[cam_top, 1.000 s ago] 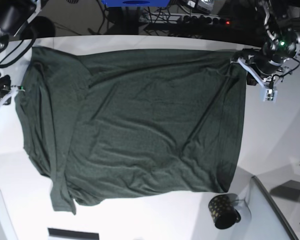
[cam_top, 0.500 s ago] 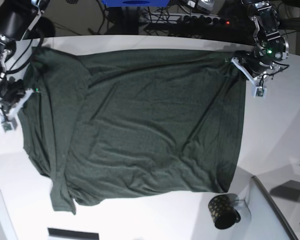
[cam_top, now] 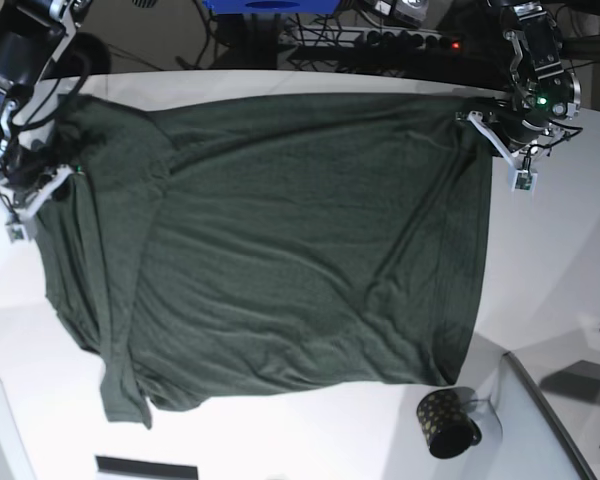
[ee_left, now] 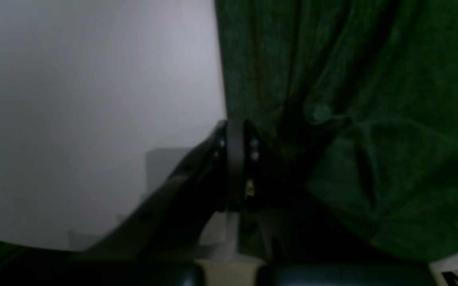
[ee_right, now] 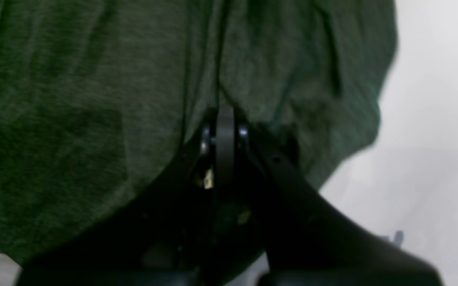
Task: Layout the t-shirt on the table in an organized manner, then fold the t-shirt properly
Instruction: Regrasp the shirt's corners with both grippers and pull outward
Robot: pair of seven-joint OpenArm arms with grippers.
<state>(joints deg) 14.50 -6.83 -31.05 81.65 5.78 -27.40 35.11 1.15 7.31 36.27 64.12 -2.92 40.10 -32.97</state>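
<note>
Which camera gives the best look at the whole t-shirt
The base view: the t-shirt shows entire, spread across the table. Each wrist view shows only a patch of green fabric at the closed jaws.

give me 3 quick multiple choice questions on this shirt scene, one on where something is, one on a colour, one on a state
1. Where is the mug in the base view?
A. near the t-shirt's lower right corner
B. on the t-shirt
C. by the collar

2. What colour is the t-shirt?
A. white
B. dark green
C. red

3. How are the left gripper's jaws?
A. wide open
B. shut
C. out of view

Answers: 1 A, it stands on the table just off that corner. 2 B, plain dark green fabric. 3 B, the left wrist view shows them pressed together.
</note>
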